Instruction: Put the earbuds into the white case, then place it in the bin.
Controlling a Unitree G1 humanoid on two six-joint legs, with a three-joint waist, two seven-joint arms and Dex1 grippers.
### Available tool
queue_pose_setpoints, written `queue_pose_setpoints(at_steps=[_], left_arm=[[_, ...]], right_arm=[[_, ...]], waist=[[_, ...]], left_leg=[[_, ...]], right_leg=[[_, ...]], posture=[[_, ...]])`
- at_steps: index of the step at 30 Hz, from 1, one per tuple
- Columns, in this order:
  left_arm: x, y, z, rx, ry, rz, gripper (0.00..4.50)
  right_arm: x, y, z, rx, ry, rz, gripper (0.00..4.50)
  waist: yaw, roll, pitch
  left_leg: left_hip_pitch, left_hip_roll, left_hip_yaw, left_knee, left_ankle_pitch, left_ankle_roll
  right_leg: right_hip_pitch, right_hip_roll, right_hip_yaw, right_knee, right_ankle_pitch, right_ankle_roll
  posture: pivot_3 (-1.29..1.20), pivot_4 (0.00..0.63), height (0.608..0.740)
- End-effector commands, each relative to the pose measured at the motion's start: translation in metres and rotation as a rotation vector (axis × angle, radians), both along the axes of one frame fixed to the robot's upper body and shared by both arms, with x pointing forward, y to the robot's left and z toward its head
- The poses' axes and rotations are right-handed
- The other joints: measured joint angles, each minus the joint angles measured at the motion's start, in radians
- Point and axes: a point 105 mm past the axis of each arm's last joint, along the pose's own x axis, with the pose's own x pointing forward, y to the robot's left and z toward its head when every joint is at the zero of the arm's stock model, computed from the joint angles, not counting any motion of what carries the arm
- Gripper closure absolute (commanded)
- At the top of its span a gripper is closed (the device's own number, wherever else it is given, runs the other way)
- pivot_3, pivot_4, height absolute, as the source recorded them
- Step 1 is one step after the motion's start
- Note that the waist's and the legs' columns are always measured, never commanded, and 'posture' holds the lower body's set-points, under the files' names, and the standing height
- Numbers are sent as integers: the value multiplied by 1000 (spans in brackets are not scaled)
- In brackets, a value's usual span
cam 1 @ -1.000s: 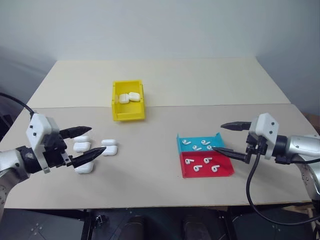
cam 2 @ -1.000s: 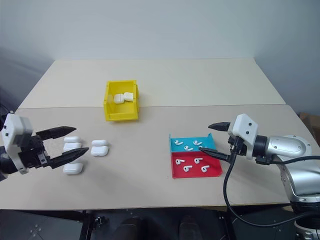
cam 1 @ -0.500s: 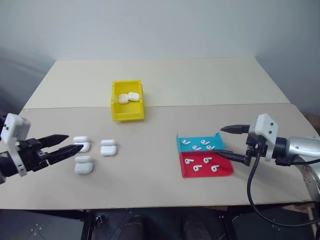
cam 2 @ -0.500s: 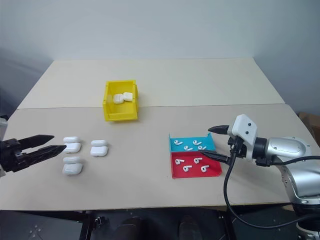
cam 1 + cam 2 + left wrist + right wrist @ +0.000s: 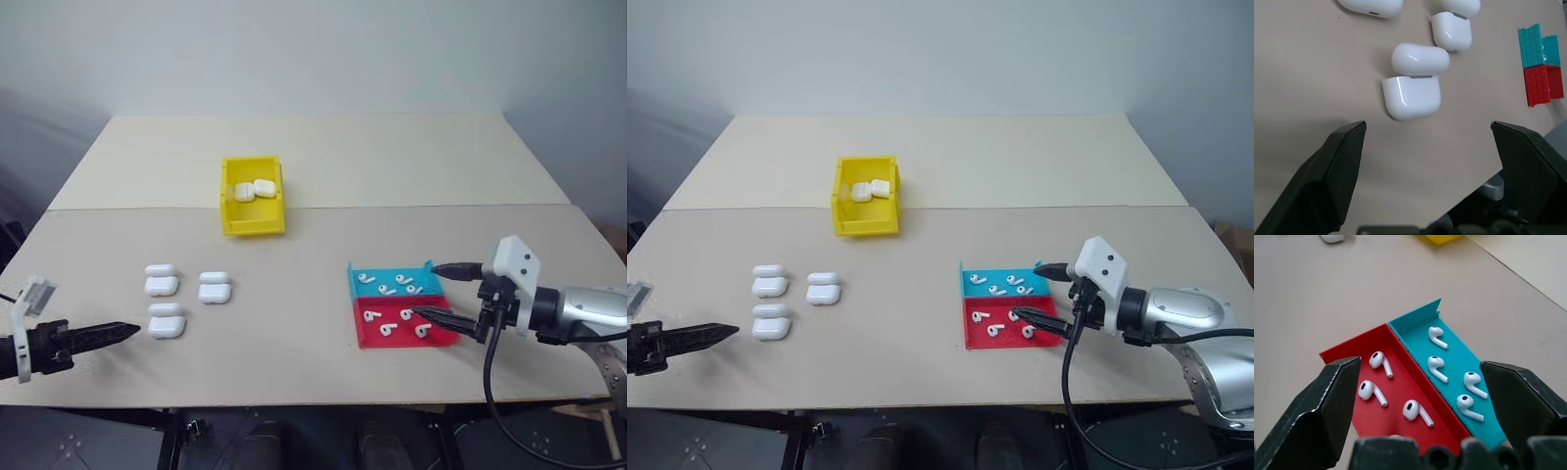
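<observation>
Left end effector drawn back from white cases (fingers apart), right end effector spread over tray

The tabletop is evenly and brightly lit; shadows are cast faintly, and slight softness is seen throughout.

- Right gripper is showing tapered black fingers on a white block.
- A silver forearm is trailing a black cable.
- Left gripper is wearing matching matte-black fingers.
</observation>
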Motion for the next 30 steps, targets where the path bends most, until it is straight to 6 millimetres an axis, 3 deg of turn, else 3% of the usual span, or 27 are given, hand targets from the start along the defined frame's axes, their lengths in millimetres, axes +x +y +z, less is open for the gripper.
queue_pose_setpoints(at_steps=[1,8,13,17,20,25,30], left_arm=[[10,1,-2,-7,-7,9,47],[14,-8,-13,12,13,-41,47],[8,3,23,178,-36,-126,47],[6,-10,54,276,-52,-241,47],[5,-20,54,566,17,-366,47],[11,-46,76,484,31,-313,47],[7,-54,77,596,144,-269,47]], right_arm=[[-2,-3,13,7,-49,-30,0],[-8,-6,16,5,-53,-50,0],[-11,-7,16,7,-50,-60,0],[-10,-4,12,12,-43,-63,0],[-8,-2,11,14,-45,-61,0],[-7,4,10,23,-54,-51,0],[-7,4,12,28,-50,-48,0]], waist=[[-1,0,0],[-6,0,0],[-6,-1,1],[0,-2,2],[0,-2,2],[-4,-4,3],[-10,-5,4]], left_leg=[[0,0,0,0,0,0],[-1,0,1,0,0,0],[0,0,2,0,0,0],[-1,0,2,0,0,0],[-1,0,3,0,0,0],[-2,1,5,1,0,1],[-1,1,7,1,-1,2]], right_leg=[[0,-1,0,0,0,0],[-1,0,1,1,0,0],[-2,0,2,1,0,0],[-1,-1,2,0,0,0],[-1,-1,2,0,0,0],[-2,2,3,1,0,0],[-2,2,5,0,0,1]], posture=[[0,150,740],[0,150,740],[0,150,740],[0,150,740],[0,150,740],[0,150,740],[0,150,740]])
